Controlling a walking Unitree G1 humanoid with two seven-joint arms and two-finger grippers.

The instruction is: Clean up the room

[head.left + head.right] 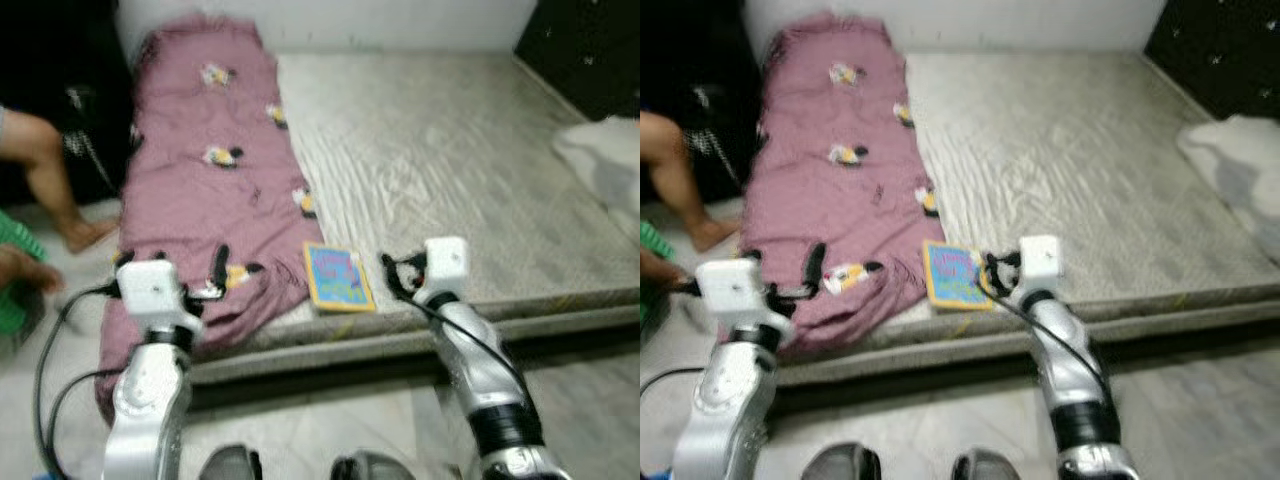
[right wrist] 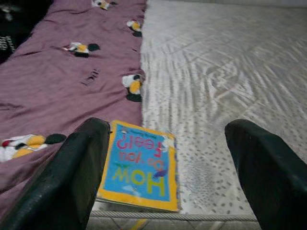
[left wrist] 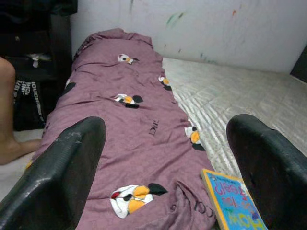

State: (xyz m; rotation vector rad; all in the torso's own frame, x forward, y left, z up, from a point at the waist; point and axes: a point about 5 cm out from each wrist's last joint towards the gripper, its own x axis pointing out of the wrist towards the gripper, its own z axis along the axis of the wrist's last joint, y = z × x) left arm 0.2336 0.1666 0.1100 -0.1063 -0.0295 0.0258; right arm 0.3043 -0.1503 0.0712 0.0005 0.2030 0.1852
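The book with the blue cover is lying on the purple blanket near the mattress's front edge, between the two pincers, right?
Not quite. The book lies on the bare grey mattress, just beside the purple blanket, as the right wrist view shows. It is near the front edge, between the two pincers.

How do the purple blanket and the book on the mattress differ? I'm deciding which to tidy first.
The purple blanket is soft, wrinkled cloth running the length of the mattress and drooping over its near edge; the book is small, flat and stiff, lying wholly on top. The blanket is purple with bird prints; the book is blue with a yellow border. Both lie near the front edge, side by side.
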